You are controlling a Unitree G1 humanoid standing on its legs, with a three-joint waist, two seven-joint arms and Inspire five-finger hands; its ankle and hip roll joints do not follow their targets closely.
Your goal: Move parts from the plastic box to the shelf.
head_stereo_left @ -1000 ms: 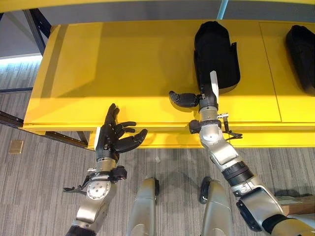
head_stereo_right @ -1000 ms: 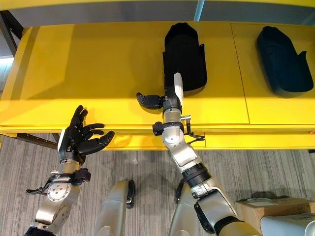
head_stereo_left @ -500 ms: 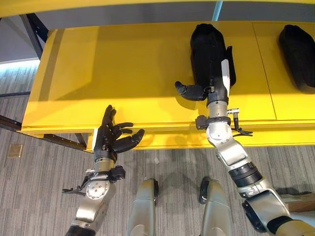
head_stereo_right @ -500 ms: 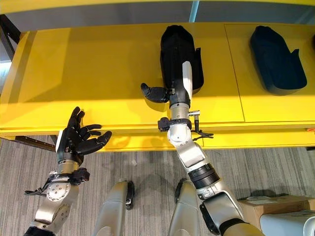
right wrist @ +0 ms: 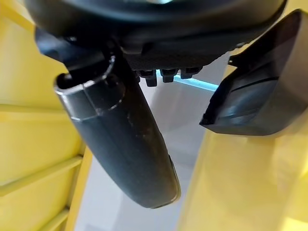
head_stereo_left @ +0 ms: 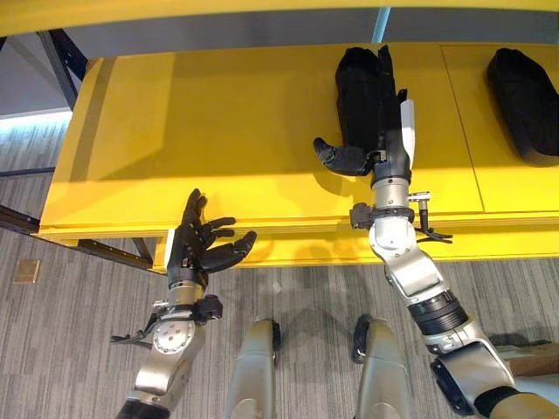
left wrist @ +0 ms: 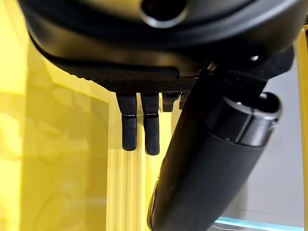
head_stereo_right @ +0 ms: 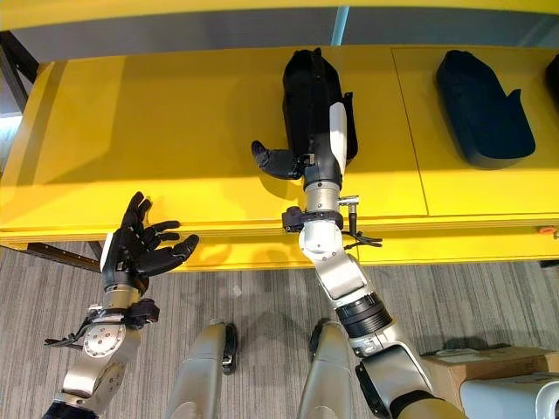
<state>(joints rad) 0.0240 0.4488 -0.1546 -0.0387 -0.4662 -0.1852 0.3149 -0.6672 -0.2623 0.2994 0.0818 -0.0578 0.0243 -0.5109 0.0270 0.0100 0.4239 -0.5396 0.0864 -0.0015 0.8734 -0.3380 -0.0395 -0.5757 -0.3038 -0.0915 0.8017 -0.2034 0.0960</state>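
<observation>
A long black part [head_stereo_left: 360, 87] lies on the yellow shelf [head_stereo_left: 210, 122], near its middle. My right hand [head_stereo_left: 387, 140] is stretched over the near end of that part. Its fingers are straight along the part's right side and its thumb [head_stereo_left: 339, 158] sticks out to the left, so the hand is open. In the right wrist view the thumb [right wrist: 120, 139] shows with the black part [right wrist: 257, 96] beside it. My left hand [head_stereo_left: 199, 249] hovers in front of the shelf's front edge, open and empty, two of its fingers [left wrist: 139, 127] bent inward.
A second black part [head_stereo_left: 524, 100] lies farther right on the shelf. The shelf's dark frame [head_stereo_left: 61, 52] stands at the far left. A cardboard box [head_stereo_right: 476, 360] sits on the grey carpet at the lower right.
My right hand has reached farther onto the shelf, along the black part. The left hand has stayed where it was.
</observation>
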